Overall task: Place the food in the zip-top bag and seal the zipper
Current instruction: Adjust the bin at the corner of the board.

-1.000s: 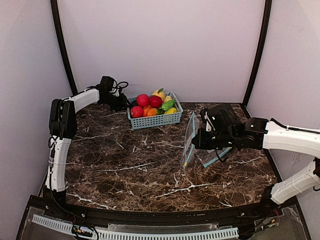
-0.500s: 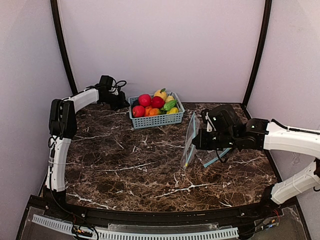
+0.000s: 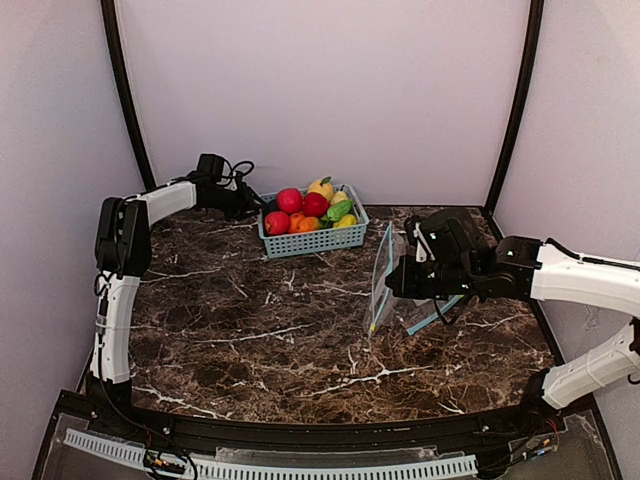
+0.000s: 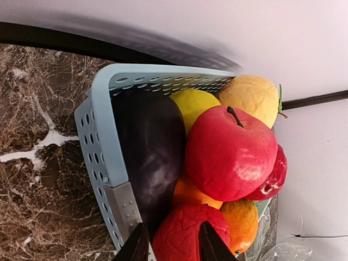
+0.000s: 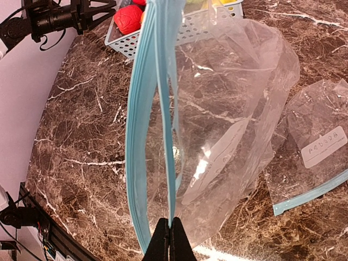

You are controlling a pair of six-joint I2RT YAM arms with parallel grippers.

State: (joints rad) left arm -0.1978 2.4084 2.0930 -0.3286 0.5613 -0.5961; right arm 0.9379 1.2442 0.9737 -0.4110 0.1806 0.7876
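Beyond the tips of the left jaws sits a wrinkled red fruit, the nearest piece of the food heaped in a pale blue basket. The left jaws are released: the two tips stand apart, one over the basket rim, the other in front of that fruit. Whether either tip presses on it cannot be told. Directly ahead of these jaws lies a red apple. To its left, a dark purple eggplant rests against the basket wall. Yellow and orange pieces fill the space beyond. All the food seen lies in the basket.

The right jaws are clenched on the zipper of a clear bag, pinching one blue strip at its near end. From the jaws, that strip runs straight ahead. The second strip bows away to the left, so the mouth stands parted. The bag's crinkled body spreads to the right of the jaws, over the brown marbled desk. Farther right, apart from the held bag, a second bag with a white label lies flat on the desk. The basket stands beyond the far end of the zipper.
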